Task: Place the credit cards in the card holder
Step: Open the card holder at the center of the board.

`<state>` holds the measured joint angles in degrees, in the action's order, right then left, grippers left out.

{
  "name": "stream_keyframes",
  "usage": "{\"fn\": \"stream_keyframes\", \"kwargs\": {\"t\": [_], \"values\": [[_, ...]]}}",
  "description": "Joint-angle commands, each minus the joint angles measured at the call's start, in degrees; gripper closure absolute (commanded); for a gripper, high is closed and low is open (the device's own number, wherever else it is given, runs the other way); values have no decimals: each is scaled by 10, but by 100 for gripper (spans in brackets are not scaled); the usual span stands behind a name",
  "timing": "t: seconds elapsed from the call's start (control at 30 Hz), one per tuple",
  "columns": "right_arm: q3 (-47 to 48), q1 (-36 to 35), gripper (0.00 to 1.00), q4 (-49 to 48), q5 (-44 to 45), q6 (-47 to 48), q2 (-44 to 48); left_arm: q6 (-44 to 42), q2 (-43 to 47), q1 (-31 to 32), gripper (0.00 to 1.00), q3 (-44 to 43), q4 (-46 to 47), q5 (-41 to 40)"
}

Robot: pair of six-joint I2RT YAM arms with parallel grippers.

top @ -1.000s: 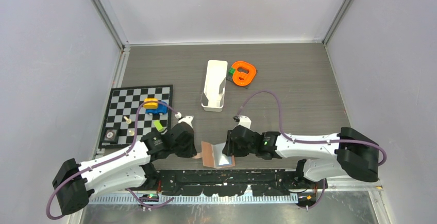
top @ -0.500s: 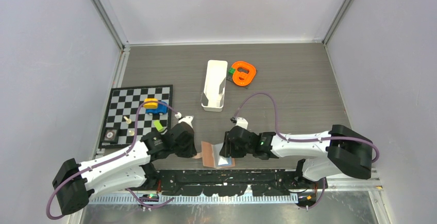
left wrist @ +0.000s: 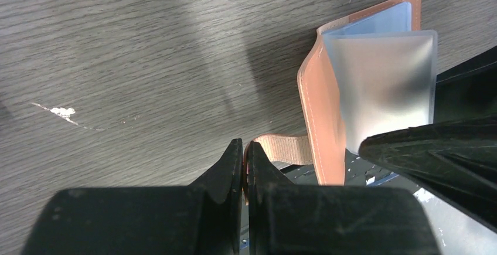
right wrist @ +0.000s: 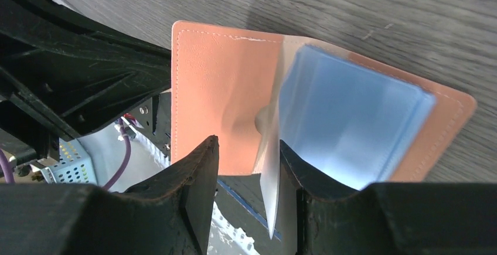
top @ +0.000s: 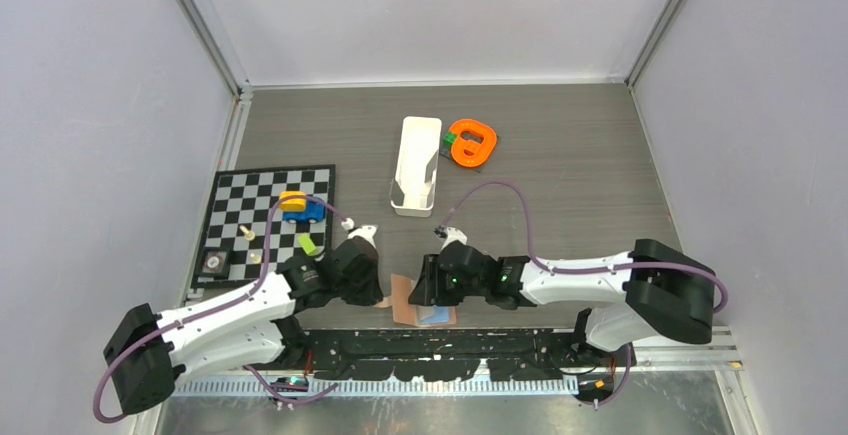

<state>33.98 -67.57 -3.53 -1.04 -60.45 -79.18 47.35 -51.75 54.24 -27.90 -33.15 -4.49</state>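
One grey worktop (top: 580, 175) carries the card holder (top: 404, 300), lying open at its near edge between both arms. The left claw (left wrist: 243, 152) is pressed together on its tan strap (left wrist: 284, 148). The right claw (right wrist: 246, 173) stands spread, with a pale plastic leaf (right wrist: 271, 190) between its fingers.

Small tan card holder (top: 404, 298), opened out at the near edge of the worktop (top: 560, 155), one part overhanging that edge. Leather-like cover with pale stitching along the rim, inner side up. Pale blue clear pockets (right wrist: 351, 126) fanned inside, one leaf (left wrist: 381, 79) raised off the rest. Narrow tan strap (left wrist: 282, 148) sticking out sideways from the cover.
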Motion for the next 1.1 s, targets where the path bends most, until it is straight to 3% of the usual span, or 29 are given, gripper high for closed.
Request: {"fn": "stream_keyframes", "kwargs": {"t": [0.0, 0.83, 0.93, 1.07], "values": [[23, -5, 56, -64, -29, -9, -33, -9, -7, -2, 100, 8, 33, -8], [74, -33, 55, -77, -33, 8, -118, -24, -31, -3, 99, 44, 126, -11], [75, -33, 55, -72, -32, 12, -115, -24, -8, -3, 88, 40, 106, -19], [72, -33, 55, -63, -23, 14, -103, -24, 41, -3, 61, 24, 57, -37]]}}
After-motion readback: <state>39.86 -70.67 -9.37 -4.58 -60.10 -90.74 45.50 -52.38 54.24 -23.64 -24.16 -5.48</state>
